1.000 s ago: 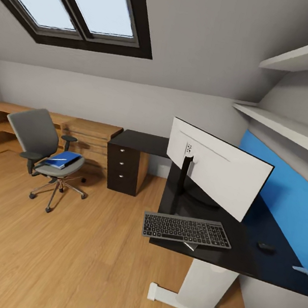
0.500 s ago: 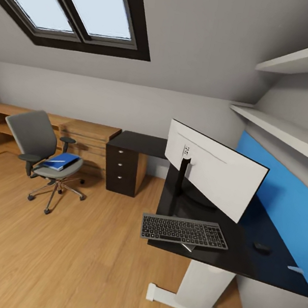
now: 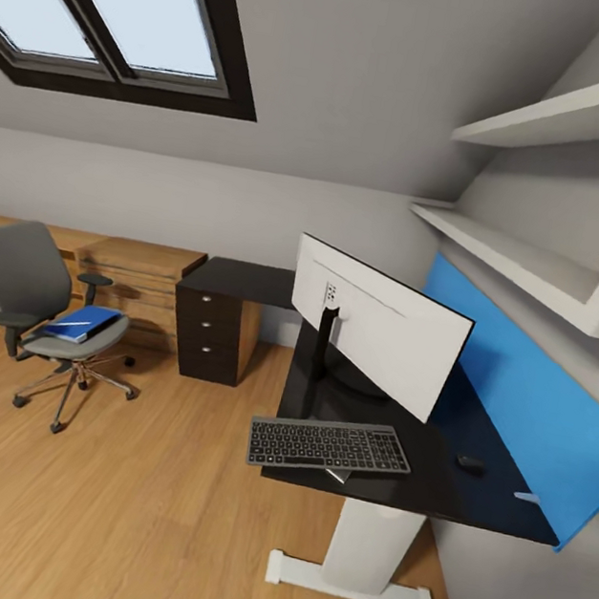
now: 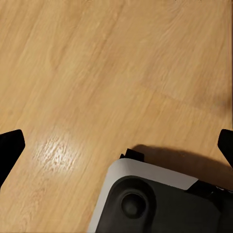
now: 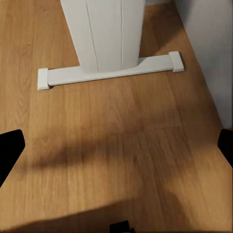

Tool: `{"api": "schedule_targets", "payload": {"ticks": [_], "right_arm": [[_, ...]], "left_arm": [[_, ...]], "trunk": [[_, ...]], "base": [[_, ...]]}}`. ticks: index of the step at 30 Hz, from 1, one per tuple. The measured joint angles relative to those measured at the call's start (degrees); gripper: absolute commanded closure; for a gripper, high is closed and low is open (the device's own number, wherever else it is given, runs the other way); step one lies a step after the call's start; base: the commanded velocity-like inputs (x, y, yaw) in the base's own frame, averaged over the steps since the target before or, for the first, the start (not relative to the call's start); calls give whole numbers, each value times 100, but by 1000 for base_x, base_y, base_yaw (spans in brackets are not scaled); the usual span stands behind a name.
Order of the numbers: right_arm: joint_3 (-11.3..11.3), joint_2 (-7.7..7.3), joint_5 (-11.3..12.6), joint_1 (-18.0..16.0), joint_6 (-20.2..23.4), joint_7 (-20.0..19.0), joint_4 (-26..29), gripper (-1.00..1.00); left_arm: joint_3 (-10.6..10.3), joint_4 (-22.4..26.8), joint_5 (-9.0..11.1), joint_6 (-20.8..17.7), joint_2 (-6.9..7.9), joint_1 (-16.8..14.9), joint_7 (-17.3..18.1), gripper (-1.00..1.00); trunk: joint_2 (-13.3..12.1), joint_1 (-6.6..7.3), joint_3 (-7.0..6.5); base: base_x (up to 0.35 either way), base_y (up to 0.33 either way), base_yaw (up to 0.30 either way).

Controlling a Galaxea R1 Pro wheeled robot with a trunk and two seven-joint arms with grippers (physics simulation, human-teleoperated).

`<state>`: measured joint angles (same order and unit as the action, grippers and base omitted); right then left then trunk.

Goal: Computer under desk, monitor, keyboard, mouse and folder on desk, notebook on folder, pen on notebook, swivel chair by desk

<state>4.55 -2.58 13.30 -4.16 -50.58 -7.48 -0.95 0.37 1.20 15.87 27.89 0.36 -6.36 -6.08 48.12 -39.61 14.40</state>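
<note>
Head view: monitor (image 3: 385,337) and keyboard (image 3: 329,446) on black surface (image 3: 463,490); blue folder (image 3: 81,322) on swivel chair (image 3: 43,302), well apart. Left wrist: left claw (image 4: 116,145) spread over wood floor (image 4: 97,73). Right wrist: right claw (image 5: 116,145) spread, facing white pedestal leg (image 5: 104,36)

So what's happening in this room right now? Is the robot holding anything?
Nothing is being held. Both wrist views look down at bare wood floor, with the left gripper and right gripper open wide. The monitor and keyboard are on the black desk, the keyboard jutting over its left edge. The blue folder lies on the grey swivel chair, which stands well away from the desk.
</note>
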Motion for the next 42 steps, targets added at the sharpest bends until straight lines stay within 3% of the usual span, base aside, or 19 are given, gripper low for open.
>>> {"api": "schedule_targets", "payload": {"ticks": [7, 9, 10, 12, 14, 18, 20, 24, 25, 26, 27, 28, 29, 32, 33, 36, 38, 42], "right_arm": [[-3, 0, 11, -2, -41, -14, 41, -100], [14, -11, 44, -3, -26, 13, 365, -100], [25, -26, 65, -5, -12, 42, 647, -100], [105, -154, 218, -26, 286, 437, 1948, -100], [121, -235, 289, -10, 499, 640, 2301, -100], [168, -569, 391, -14, 1504, 1226, 3745, -100], [267, -701, 433, -14, 1929, 1342, 4286, -100], [583, -829, 474, -21, 2748, 1479, 5103, -100], [686, -852, 474, -36, 3129, 1532, 5352, -100], [820, -891, 462, -190, 4099, 1680, 5740, -100], [847, -910, 464, -380, 4460, 1758, 5842, -100], [879, -950, 480, -864, 5074, 2049, 5899, -100], [876, -956, 472, -1241, 5183, 2126, 5899, -100], [882, -972, 479, -1772, 5584, 2509, 5733, -100], [883, -987, 472, -2182, 5752, 2744, 5420, -100], [870, -1075, 457, -2979, 5881, 2976, 4588, -100], [851, -1131, 461, -3639, 5911, 3033, 3689, -100], [825, -1151, 456, -4037, 5888, 2715, 3036, -100]], "left_arm": [[0, 2, -5, -2, -1, 0, 0, -100], [0, -1, -2, -1, 9, 2, 0, -100], [1, -3, -1, -1, 12, 0, 0, -100], [4, 0, 0, 9, 23, 2, 0, -100], [5, 3, 0, 18, 24, 2, 0, -100], [3, 3, 0, 33, 20, 1, 0, -100], [4, 3, 2, 47, 19, 3, 0, -100], [8, 4, 10, 63, 23, 3, -3, -100], [10, 4, 13, 65, 24, 4, -4, -100], [12, 4, 12, 68, 26, 3, -1, -100], [12, 4, 11, 69, 26, 1, -1, -100], [11, 11, 6, 62, 31, 1, 0, -100], [7, 8, 5, 59, 31, -1, 0, -100], [7, 90, 5, 25, 38, -1, -43, -100], [1, 330, 1, 2, 29, -4, -70, -100], [4, 1033, 9, -107, 6, -5, -97, -100], [14, 1945, 8, -638, -15, -5, -221, -100], [19, 3625, -10, -2512, -100, -5, -670, -100]], "trunk": [[-82, 45, -41], [-82, 45, -41], [-82, 45, -42], [-82, 45, -42], [-82, 45, -41], [-82, 45, -42], [-82, 45, -42], [-82, 45, -41], [-82, 45, -41], [-82, 45, -43], [-82, 44, -42], [-82, 45, -40], [-83, 45, -43], [-83, 45, -42], [-83, 44, -43], [-83, 45, -43], [-83, 45, -43], [-82, 45, -42]], "base": [[0, 0, -19], [0, 0, -2], [0, 0, 0], [0, 0, 0], [0, 0, 0], [0, 0, 0], [0, 0, 0], [0, 0, 0], [0, 0, 0], [0, 0, 0], [0, 0, 0], [0, 0, 0], [0, 0, 0], [0, 0, 0], [0, 0, 0], [0, 0, 0], [0, 0, 0], [0, 0, 0]]}}
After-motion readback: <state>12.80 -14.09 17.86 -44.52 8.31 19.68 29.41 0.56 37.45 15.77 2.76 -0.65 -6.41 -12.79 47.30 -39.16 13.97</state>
